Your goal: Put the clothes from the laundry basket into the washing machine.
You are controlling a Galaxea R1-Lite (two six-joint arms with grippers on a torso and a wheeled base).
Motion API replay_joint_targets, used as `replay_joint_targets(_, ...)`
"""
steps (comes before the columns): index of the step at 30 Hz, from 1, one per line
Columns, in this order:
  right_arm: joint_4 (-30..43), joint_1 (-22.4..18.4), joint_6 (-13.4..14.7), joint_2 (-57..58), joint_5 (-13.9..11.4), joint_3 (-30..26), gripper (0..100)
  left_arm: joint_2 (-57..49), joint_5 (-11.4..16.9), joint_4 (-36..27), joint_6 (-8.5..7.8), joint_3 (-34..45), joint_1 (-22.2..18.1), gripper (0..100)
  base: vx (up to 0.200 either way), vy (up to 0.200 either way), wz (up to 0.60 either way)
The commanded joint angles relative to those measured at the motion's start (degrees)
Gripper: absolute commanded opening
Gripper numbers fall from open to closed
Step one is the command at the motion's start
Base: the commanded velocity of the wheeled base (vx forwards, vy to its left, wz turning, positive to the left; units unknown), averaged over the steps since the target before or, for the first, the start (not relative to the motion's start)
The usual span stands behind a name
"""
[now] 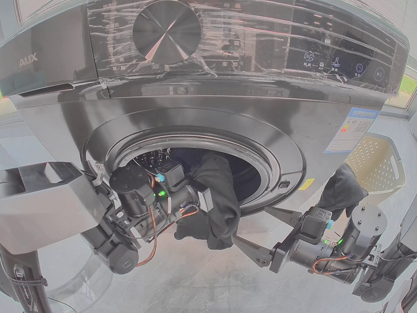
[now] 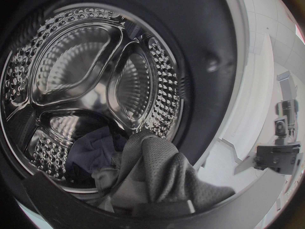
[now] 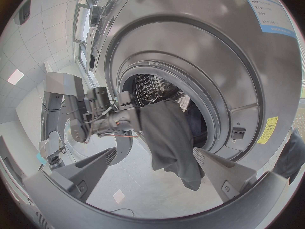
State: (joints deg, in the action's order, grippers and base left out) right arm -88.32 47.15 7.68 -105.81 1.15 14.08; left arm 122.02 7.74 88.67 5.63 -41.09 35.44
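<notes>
The arms (image 1: pixel 182 196) show black cylindrical motors (image 1: pixel 367 227), orange cables (image 1: pixel 152 235) and green lights (image 1: pixel 161 193).

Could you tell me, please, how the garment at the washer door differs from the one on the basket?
The door garment hangs across the washer opening, half inside it; the basket garment drapes over the basket rim. The left gripper is shut on the door garment; nothing touches the basket garment. Both are dark, crumpled cloth.
</notes>
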Motion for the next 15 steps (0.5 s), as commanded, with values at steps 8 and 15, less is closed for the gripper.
replay_joint_targets(8,-0.01,0.31,-0.03,-0.18,0.08,0.07,100,14.65,-1.15,-6.94,0.7,-20.87,-3.89,0,0.0,0.0,0.0)
replay_joint_targets(15,-0.1,0.31,-0.03,-0.45,0.0,0.16,100,20.02,-5.46,-19.5,0.87,-40.64,-5.47,0,0.0,0.0,0.0)
